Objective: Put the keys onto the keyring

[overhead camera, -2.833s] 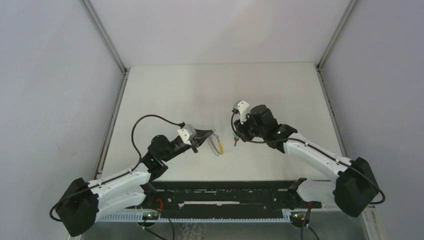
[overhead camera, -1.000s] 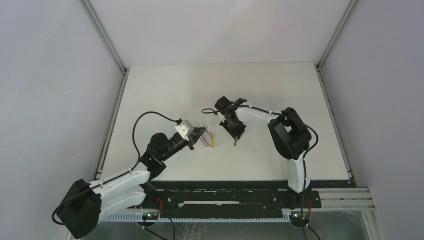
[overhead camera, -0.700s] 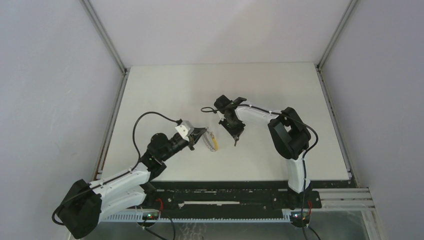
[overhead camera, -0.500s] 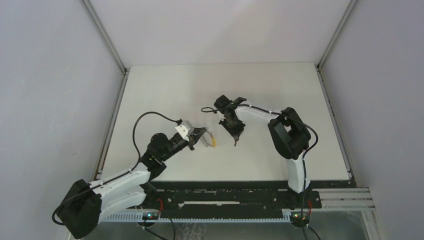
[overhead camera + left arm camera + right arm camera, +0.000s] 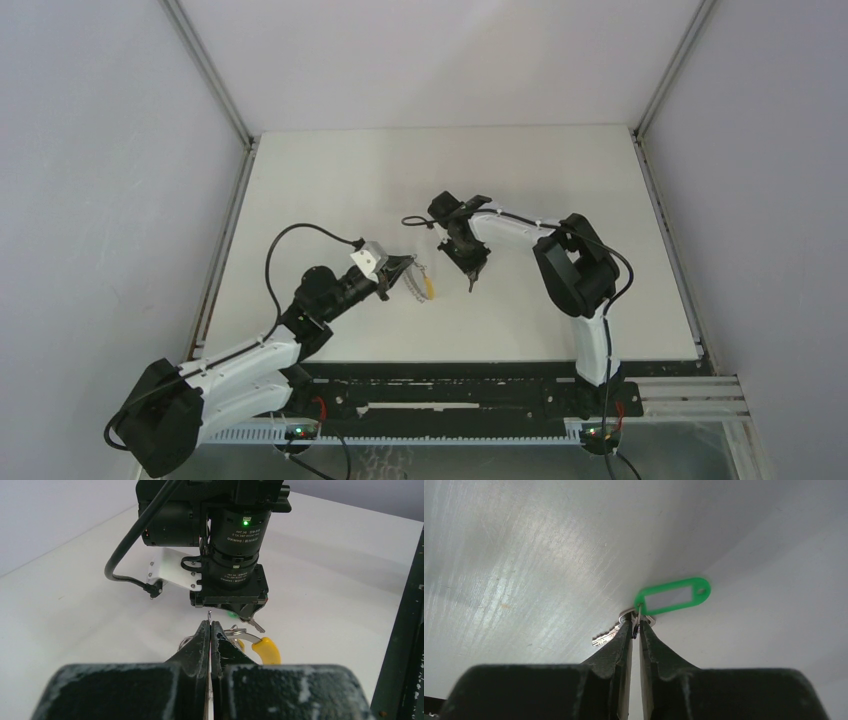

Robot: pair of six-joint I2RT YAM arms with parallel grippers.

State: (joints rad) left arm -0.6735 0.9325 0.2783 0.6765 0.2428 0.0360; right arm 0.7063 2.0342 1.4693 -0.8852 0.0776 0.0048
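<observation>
My left gripper (image 5: pixel 407 268) is shut on the keyring (image 5: pixel 416 277), a thin grey wire ring. In the left wrist view the gripper (image 5: pixel 210 628) pinches the ring, whose wire (image 5: pixel 185 641) shows beside the fingers with one end poking up past the tips. The yellow key (image 5: pixel 265 649) hangs on it at the right, and also shows in the top view (image 5: pixel 428 286). My right gripper (image 5: pixel 472 270) points down a short way off, shut on the green key (image 5: pixel 672 596) by its small ring. The metal blade (image 5: pixel 605 637) sticks out towards the table's near edge.
The white table (image 5: pixel 560 180) has grey walls and metal corner posts round it. A black rail (image 5: pixel 450 385) runs along the near edge. The right arm's elbow (image 5: pixel 572 270) stands high over the table's middle right.
Since 2.8 s ago the right arm has folded up and brought its gripper down close to the table. Over the last second both grippers have hardly moved.
</observation>
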